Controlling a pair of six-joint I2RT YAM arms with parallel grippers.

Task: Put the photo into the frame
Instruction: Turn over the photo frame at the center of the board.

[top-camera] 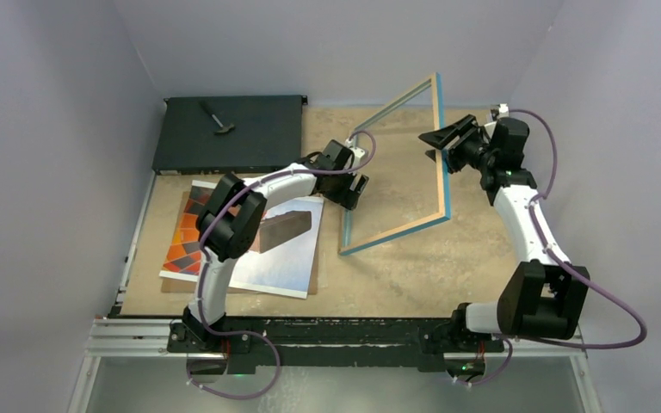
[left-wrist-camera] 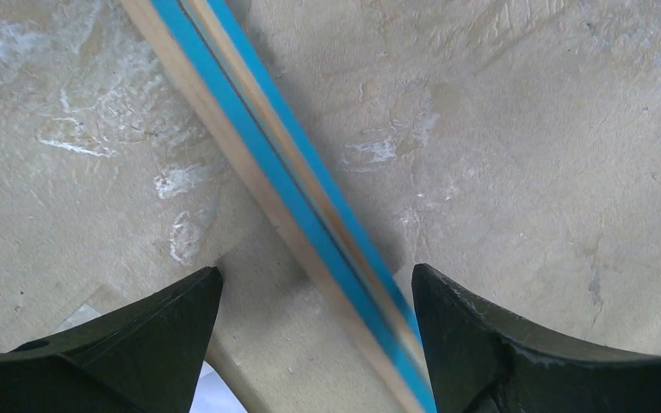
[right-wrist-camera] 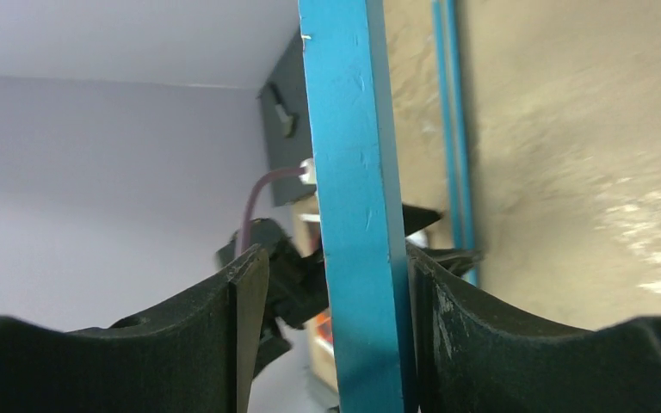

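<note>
The frame (top-camera: 441, 155), light blue with a bare wood inner face, stands tilted at the table's middle, its right side raised and its left side low. My right gripper (top-camera: 435, 146) straddles the raised right rail (right-wrist-camera: 349, 129). It is open: one finger lies against the rail and the other stands clear of it. My left gripper (top-camera: 355, 193) hangs open over the low left rail (left-wrist-camera: 258, 146), which runs between its fingers nearer the right one. The photo (top-camera: 191, 241), orange-red and blue, lies flat at the left, partly under the left arm.
A flat black box (top-camera: 228, 133) with a small hammer on top sits at the back left. A brown panel (top-camera: 182, 206) lies under the photo. Grey walls close in on both sides and the back. The arm bases stand on the rail at the near edge.
</note>
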